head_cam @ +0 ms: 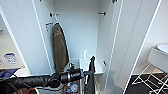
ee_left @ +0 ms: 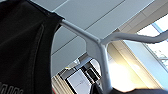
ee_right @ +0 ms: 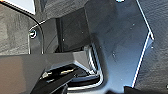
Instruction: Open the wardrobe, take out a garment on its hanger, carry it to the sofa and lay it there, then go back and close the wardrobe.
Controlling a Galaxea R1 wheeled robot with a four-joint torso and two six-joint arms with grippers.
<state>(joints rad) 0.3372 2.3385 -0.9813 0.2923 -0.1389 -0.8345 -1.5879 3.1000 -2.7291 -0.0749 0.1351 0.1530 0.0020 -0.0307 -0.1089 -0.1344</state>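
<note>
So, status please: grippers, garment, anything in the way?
Left gripper at black garment on white hanger. Wardrobe open. Olive jacket hangs left.

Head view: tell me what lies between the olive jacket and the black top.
In the head view, white wardrobe back wall, the left arm's black gripper, the white bottom ledge and some blue-and-white items lie between the jacket and the top, plus the hanger hook beside the top.

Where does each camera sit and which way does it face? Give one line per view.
Head: high on the robot, facing forward and down into the open wardrobe; left arm shows.
Left wrist: on the left arm, tilted up past the hanger and garment toward the ceiling.
Right wrist: on the right arm, facing the robot's dark plate.
Shared: head and left wrist both show hanger and garment.
</note>
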